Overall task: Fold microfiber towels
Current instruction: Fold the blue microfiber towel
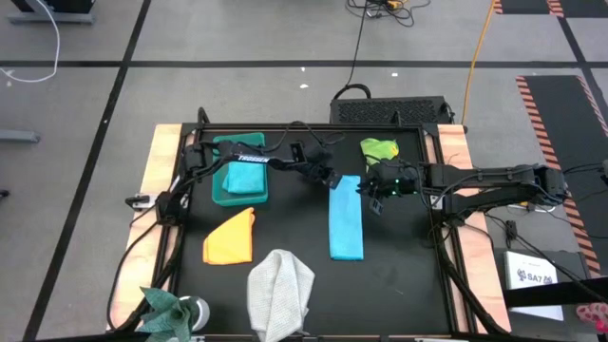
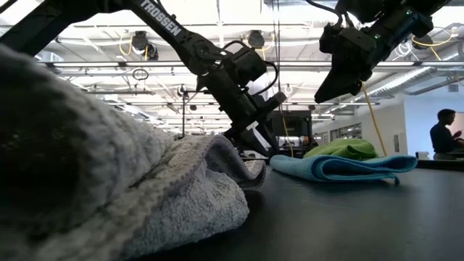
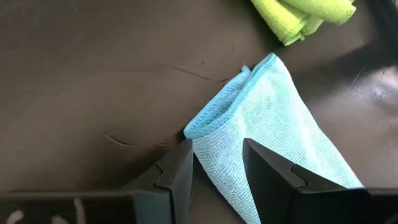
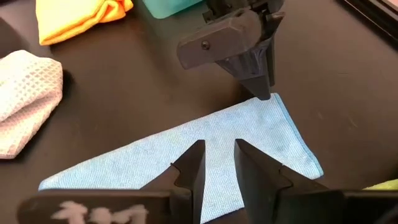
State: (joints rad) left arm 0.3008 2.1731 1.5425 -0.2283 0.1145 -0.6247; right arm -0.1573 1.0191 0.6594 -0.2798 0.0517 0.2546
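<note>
The light blue towel [image 1: 347,223] lies as a long folded strip on the dark table, running from far to near. My left gripper [image 3: 217,143] is open and low at the strip's far left corner [image 3: 214,118]. One finger stands beside the folded edge and the other over the cloth. My right gripper [image 4: 219,146] hovers above the strip's far end with a narrow gap between its fingers and nothing in them. In the low view it [image 2: 322,96] hangs well above the towel [image 2: 341,167]. My left gripper comes slanting down from the table's left at the blue towel's far left corner. One fingertip [image 3: 186,146] stands right at the folded edge, the other [image 3: 252,149] over the top layer. The cloth lies flat. I cannot tell whether the fingers touch it.
A lime green towel [image 1: 380,149] lies bunched at the far right. A teal bin [image 1: 228,195] at the far left holds a teal cloth [image 1: 245,176]. An orange towel [image 1: 231,237] lies near it, and a crumpled grey towel [image 1: 280,290] lies by the near edge. A person [image 2: 442,134] stands beyond the table.
</note>
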